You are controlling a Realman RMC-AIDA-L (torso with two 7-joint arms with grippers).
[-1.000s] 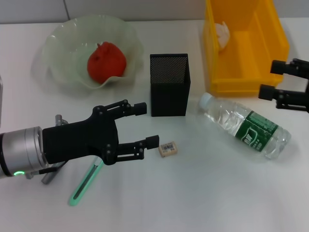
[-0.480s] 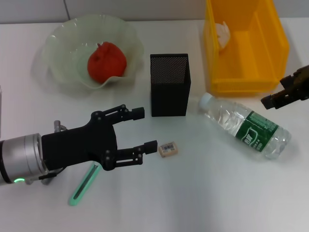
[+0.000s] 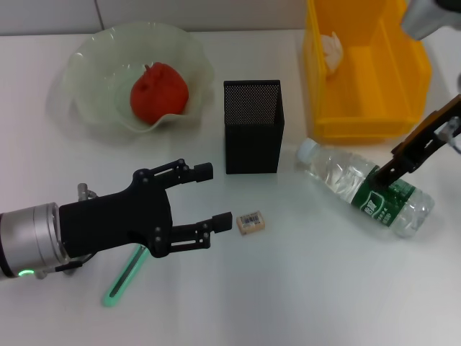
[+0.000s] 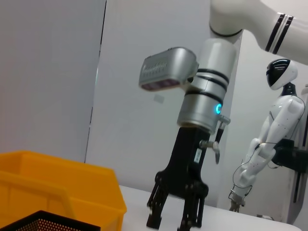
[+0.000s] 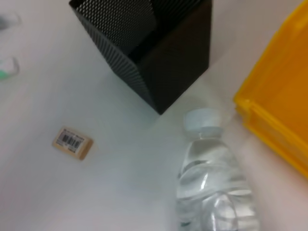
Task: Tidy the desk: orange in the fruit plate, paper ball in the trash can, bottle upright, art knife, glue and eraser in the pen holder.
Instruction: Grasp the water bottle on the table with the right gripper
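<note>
The orange [image 3: 158, 92] lies in the pale green fruit plate [image 3: 86, 65]. The paper ball [image 3: 333, 49] sits in the yellow trash can [image 3: 410, 79]. The clear bottle [image 3: 367, 189] with a green label lies on its side, its cap towards the black mesh pen holder [image 3: 252, 126]. My right gripper [image 3: 384, 176] hangs open right above the bottle's label. My left gripper [image 3: 215, 194] is open just left of the eraser [image 3: 251, 222]. The green art knife [image 3: 128, 274] lies under my left arm. A grey end of the glue [image 3: 85, 191] peeks out behind that arm.
In the right wrist view, the bottle [image 5: 214, 187] fills the lower part, with the pen holder [image 5: 154, 48], eraser [image 5: 72, 142] and trash can's edge [image 5: 284, 110] around it. The left wrist view shows my right gripper [image 4: 175, 219] beyond the trash can [image 4: 57, 187].
My right gripper has swung down from beside the trash can onto the bottle's label end. The left gripper has slipped slightly back and down, still open.
</note>
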